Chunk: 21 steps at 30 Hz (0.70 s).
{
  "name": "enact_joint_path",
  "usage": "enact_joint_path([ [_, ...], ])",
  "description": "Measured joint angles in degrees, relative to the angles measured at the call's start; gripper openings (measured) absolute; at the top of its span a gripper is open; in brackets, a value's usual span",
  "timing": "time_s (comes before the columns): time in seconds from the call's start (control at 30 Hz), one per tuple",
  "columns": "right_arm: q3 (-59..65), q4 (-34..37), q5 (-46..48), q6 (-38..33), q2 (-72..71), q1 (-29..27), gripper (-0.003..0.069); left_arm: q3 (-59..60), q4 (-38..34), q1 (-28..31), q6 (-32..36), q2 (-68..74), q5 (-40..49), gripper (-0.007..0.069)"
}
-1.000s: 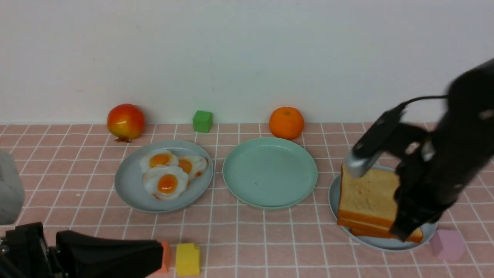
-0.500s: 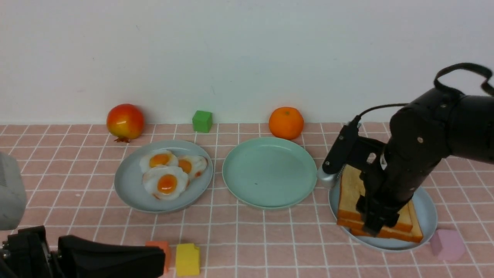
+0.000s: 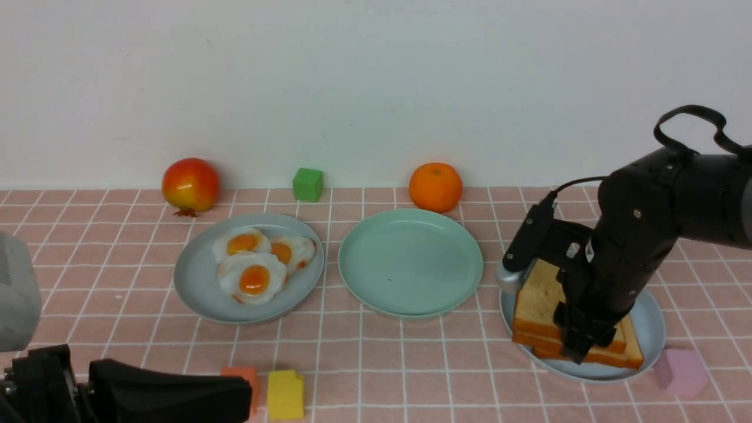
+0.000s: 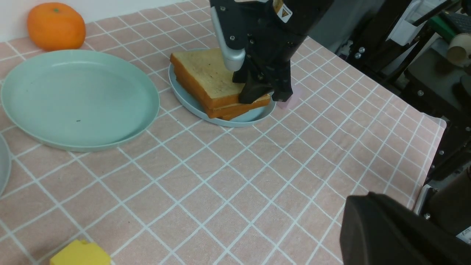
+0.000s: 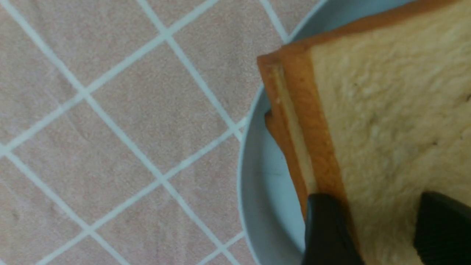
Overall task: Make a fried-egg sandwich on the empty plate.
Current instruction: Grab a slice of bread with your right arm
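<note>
No words or numbers can be read here.

There is one sign. It is a small yellow sticker (image 4: pixel 281 11) on the black right arm (image 4: pixel 265 36). The sticker has a black triangle on it, like a warning sign. What is inside the triangle is too small to make out.

There is also a little white tag (image 4: pixel 464 234) on a dark machine part, out past the edge of the desk. It has tiny dark marks on it, but they are too small to read.
</note>
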Motion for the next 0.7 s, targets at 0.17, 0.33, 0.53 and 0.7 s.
enact_joint_path([
  [0.17, -0.1, -1.3, -0.2, -0.2, 0.4, 0.0, 0.0333, 0.0, 0.0, 0.0, 0.0, 0.0, 0.0, 0.0013],
  [0.33, -0.1, -1.5, -0.3, -0.7, 0.5, 0.0, 0.0197, 0.0, 0.0, 0.0, 0.0, 0.0, 0.0, 0.0013],
  [0.53, -0.3, -2.5, 0.0, -0.6, 0.4, 0.1, 0.0078, 0.0, 0.0, 0.0, 0.0, 0.0, 0.0, 0.0013],
  [0.7, 0.0, -3.4, 2.1, 2.1, -4.0, 1.9, 0.0078, 0.0, 0.8, 0.0, 0.0, 0.0, 0.0, 0.0013],
])
